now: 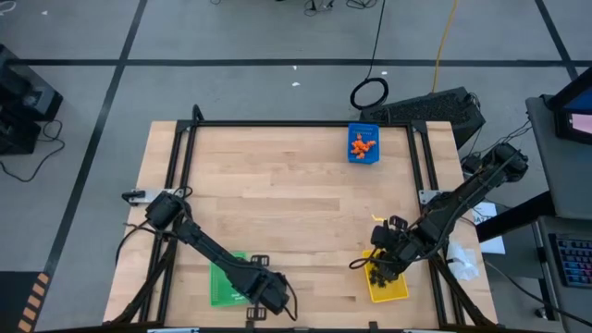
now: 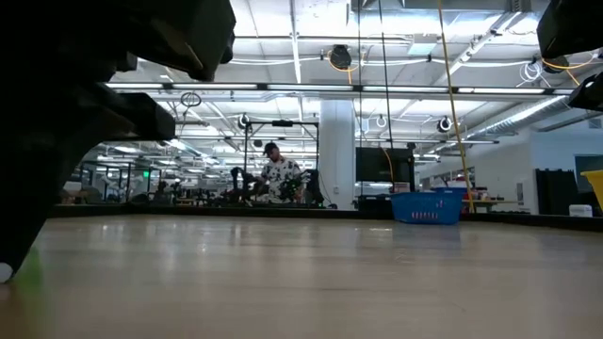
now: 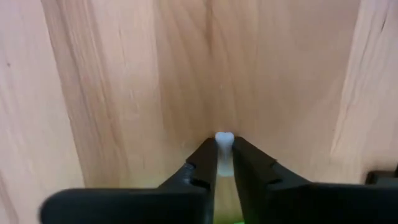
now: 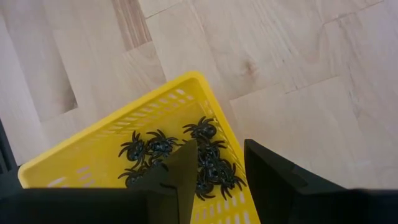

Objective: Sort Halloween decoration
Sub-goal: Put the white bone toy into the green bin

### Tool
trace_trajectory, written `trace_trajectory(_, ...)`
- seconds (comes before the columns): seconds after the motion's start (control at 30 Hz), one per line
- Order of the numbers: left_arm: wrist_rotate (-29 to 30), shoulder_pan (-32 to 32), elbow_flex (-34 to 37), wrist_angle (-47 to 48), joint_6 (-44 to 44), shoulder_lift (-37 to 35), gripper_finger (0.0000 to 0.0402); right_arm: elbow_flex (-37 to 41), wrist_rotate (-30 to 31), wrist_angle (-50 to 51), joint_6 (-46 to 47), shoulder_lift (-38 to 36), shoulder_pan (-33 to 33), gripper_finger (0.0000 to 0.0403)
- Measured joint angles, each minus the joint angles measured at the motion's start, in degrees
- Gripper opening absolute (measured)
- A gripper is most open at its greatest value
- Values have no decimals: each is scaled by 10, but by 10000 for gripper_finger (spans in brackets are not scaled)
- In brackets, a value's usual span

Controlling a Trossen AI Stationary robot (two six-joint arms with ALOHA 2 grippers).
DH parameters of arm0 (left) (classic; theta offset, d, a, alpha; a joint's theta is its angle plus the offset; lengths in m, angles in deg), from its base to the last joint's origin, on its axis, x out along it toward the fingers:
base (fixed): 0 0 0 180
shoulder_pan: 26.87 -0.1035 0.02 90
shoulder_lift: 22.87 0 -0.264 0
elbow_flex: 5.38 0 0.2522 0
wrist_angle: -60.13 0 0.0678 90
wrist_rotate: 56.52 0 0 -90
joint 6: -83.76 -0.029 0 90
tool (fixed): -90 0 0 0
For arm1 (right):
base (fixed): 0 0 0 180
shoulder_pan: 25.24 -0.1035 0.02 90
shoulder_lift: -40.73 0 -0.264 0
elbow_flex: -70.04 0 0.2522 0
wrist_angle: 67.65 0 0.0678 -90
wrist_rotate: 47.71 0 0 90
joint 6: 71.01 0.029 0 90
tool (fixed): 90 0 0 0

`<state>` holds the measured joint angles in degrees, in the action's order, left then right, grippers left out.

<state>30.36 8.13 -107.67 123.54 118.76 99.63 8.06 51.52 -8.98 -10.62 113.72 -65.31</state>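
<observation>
Wooden table (image 1: 296, 203): left tool (image 3: 225, 163) pinches one white bone (image 3: 224, 149); three trays.

Left pincer (image 3: 224, 163) low, nearly closed; right pincer (image 4: 219, 163) apparently parted, hovering.

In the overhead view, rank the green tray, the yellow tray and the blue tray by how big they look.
1. Green tray and yellow tray: unsure, since an arm covers part of each.
2. Blue tray, smallest.

Left gripper (image 3: 224, 163) fingers pinch white bone-like stick (image 3: 224, 149) from both sides above wooden tabletop (image 3: 124, 81); stick's rounded end protrudes.
</observation>
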Motion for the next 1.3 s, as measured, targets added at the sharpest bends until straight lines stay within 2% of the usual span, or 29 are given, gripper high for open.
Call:
trace_trajectory(0.13, 1, -5, 0, 5, -42, 0, 9, 0, 1, 1, -2, 0, 0, 123)
trace_trajectory(0.33, -6, -20, 1, 10, -89, -7, 3, 0, 2, 0, 1, 0, 0, 123)
trace_trajectory(0.4, 12, -26, -1, 22, -102, -15, 3, 0, 2, 0, 3, 0, 0, 123)
trace_trajectory(0.63, 28, -33, -46, 83, -111, -63, 1, 0, 2, -1, 3, 0, 0, 123)
trace_trajectory(0.77, 10, -23, -61, 130, -60, -102, 1, 0, 2, -1, 4, 0, 0, 123)
trace_trajectory(0.9, -10, 11, -61, 204, 31, -129, 1, 0, 8, -1, 4, 0, 0, 123)
trace_trajectory(1.03, -8, 51, -30, 233, 107, -141, 1, 0, 16, -1, 3, 0, -1, 123)
trace_trajectory(1.17, 38, 70, 33, 210, 139, -147, 1, 0, 17, -1, 3, 0, -1, 123)
trace_trajectory(1.3, 92, 56, 92, 156, 149, -158, 1, 0, 28, -6, 3, 0, -2, 123)
